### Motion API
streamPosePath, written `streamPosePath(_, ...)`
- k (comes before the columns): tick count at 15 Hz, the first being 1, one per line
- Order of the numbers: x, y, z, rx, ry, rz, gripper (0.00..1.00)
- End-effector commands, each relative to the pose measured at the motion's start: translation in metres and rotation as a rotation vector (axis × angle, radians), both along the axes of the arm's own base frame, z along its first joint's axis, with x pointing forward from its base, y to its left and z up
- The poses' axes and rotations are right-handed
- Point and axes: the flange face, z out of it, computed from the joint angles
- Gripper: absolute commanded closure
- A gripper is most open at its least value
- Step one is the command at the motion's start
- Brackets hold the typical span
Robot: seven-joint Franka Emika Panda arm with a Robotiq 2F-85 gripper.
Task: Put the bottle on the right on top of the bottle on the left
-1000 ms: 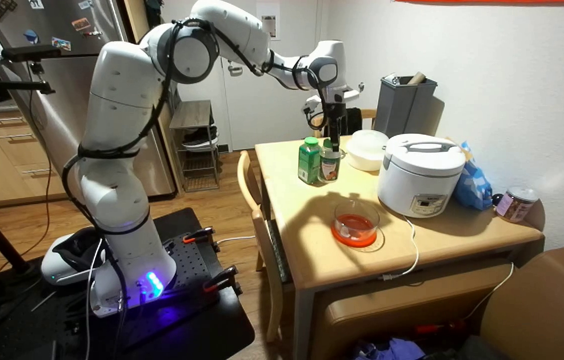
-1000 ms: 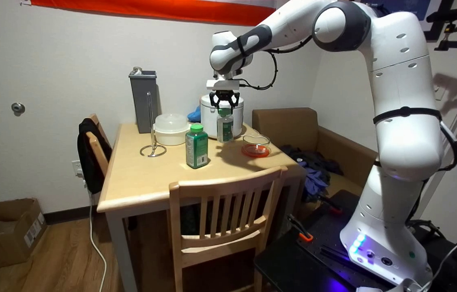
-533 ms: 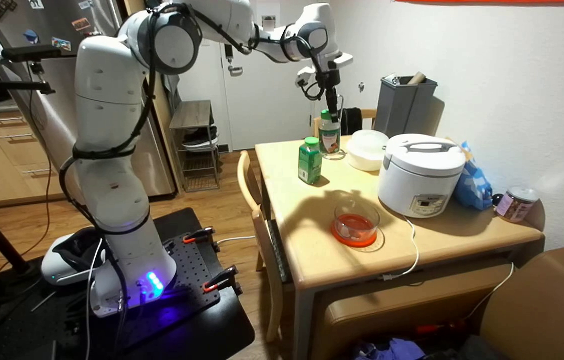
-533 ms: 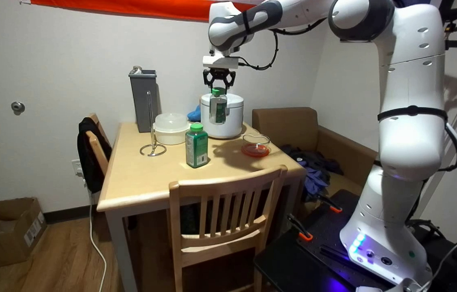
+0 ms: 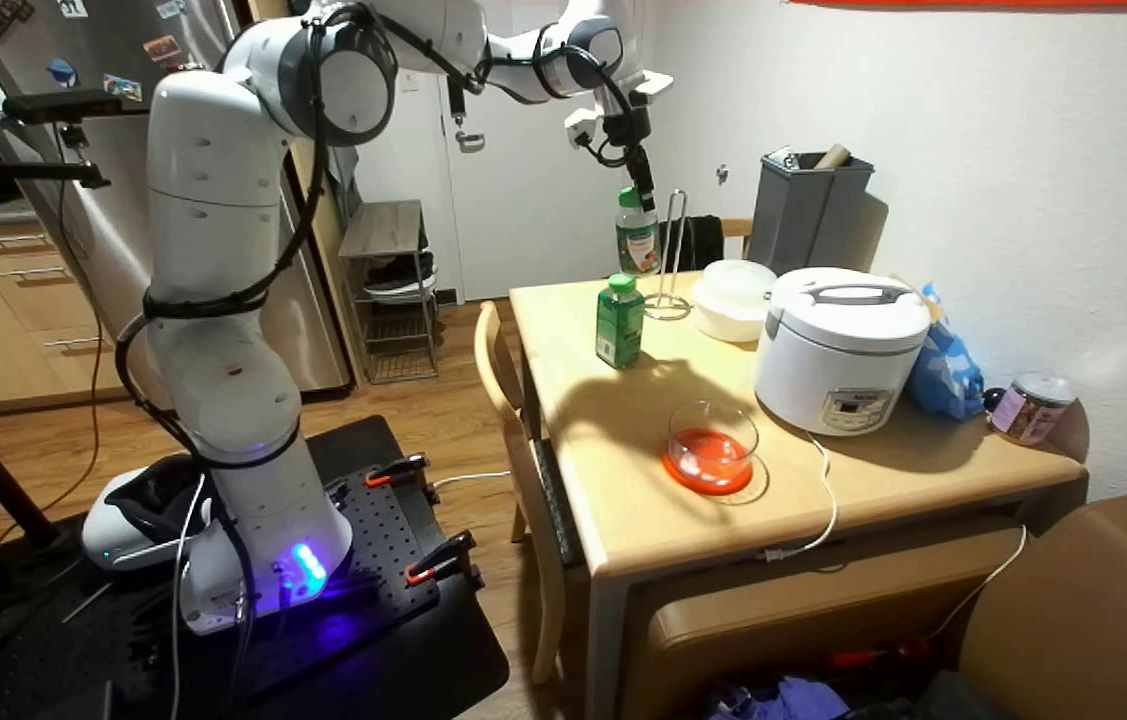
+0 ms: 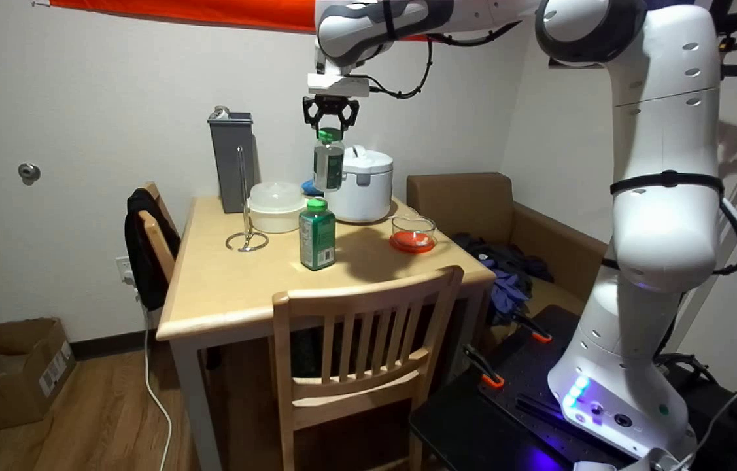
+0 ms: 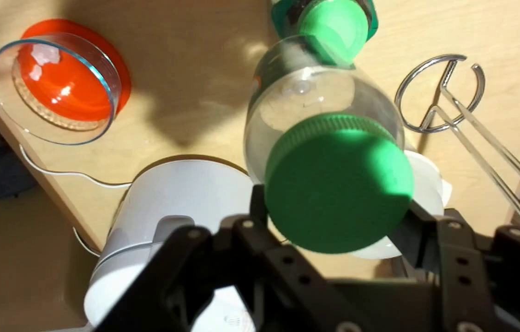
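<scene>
- Your pincer (image 6: 330, 133): closed around the green cap (image 7: 336, 193) of the clear bottle (image 6: 328, 165), which hangs in the air, leaning slightly in an exterior view.
- Landmark, the green bottle (image 6: 317, 237): upright on the table (image 6: 237, 281), unmoved over the last second.
- Change: the clear bottle, a second ago low beside the green bottle, has risen and drifted toward it; its base now appears just above the green bottle's top (depth is hard to judge).
- Meaning: the lift looks nearly sufficient; you probably need to centre and straighten the clear bottle above the green bottle before lowering.
</scene>
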Motion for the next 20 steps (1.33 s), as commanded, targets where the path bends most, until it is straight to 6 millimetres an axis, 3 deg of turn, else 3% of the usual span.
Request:
streamPosePath(1,0.002,0.013,0.007,-0.013,0.036,0.070,0.62)
streamPosePath(9,0.011,0.024,0.010,-0.007,0.098,0.165,0.62)
streamPosePath(20,0.033,0.030,-0.012,0.033,0.156,0.234,0.62)
